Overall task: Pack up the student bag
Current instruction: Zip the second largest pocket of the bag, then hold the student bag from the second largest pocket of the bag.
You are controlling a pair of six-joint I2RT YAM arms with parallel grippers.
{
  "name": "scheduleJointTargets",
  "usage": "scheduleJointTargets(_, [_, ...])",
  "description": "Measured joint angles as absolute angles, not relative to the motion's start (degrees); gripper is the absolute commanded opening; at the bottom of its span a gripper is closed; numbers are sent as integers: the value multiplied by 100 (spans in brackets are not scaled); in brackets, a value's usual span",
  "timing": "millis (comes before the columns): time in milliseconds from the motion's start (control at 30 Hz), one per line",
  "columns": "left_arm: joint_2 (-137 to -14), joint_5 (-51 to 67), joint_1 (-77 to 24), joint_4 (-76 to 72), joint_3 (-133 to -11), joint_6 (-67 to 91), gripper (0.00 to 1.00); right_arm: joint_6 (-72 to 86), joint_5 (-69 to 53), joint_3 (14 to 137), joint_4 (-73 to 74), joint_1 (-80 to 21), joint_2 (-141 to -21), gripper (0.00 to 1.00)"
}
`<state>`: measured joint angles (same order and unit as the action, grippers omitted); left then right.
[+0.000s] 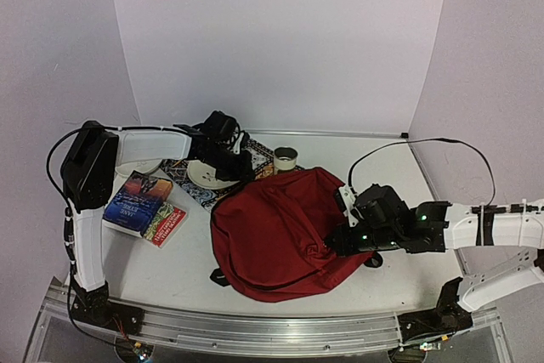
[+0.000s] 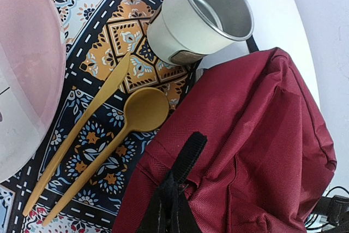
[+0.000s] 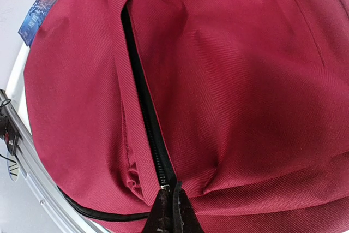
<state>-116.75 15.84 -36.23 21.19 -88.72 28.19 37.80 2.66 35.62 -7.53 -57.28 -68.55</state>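
Note:
The student bag [image 1: 276, 231], dark red with black trim, lies in the middle of the table. My left gripper [image 1: 240, 166] is at its far top edge. In the left wrist view that gripper [image 2: 173, 203] is shut on the bag's black handle strap [image 2: 192, 151], which sticks up from between the fingertips. My right gripper [image 1: 337, 240] is at the bag's right side. In the right wrist view it [image 3: 172, 211] is shut on the zipper pull at the near end of the black zipper [image 3: 143, 107], which runs closed up across the red fabric [image 3: 245, 80].
A patterned mat [image 2: 109, 75] behind the bag carries a steel cup [image 2: 199, 17], a yellow spoon [image 2: 144, 110], a yellow knife [image 2: 92, 110] and a pale plate [image 1: 208, 176]. Two books [image 1: 140, 201] lie at the left. A metal rail [image 1: 255, 329] runs along the near edge.

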Motion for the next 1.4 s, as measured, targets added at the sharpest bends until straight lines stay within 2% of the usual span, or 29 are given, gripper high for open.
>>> scheduleJointTargets(100, [-11673, 1590, -3625, 2100, -8800, 2859, 0, 3852, 282, 3510, -777, -5728, -6834, 0])
scheduleJointTargets(200, [-11641, 1579, -3625, 2052, -8591, 2866, 9, 3883, 314, 3507, -779, -5729, -6834, 0])
scheduleJointTargets(300, [-11472, 1389, -3640, 2003, -8271, 2877, 25, 3878, 344, 3516, -758, -5731, -6834, 0])
scheduleJointTargets(400, [-11144, 1058, -3642, 2003, -8006, 2885, 46, 3844, 357, 3561, -709, -5732, -6867, 0])
scheduleJointTargets(533, [-10541, 776, -3694, 1994, -7776, 2913, 62, 3748, 358, 3750, -700, -5732, -7101, 0])
scheduleJointTargets(767, [-9735, 519, -4213, 1989, -7599, 3084, 70, 3630, 324, 3914, -745, -5732, -7310, 0])
scheduleJointTargets(933, [-9698, 558, -4837, 2005, -7534, 3499, 70, 3595, 295, 3938, -782, -5732, -7388, 0])
scheduleJointTargets(1200, [-10005, 602, -5358, 1994, -7517, 4146, 68, 3573, 278, 3956, -804, -5732, -7438, 0])
scheduleJointTargets(1400, [-10719, 668, -5601, 2001, -7710, 4354, 64, 3558, 255, 4005, -841, -5738, -7481, 0])
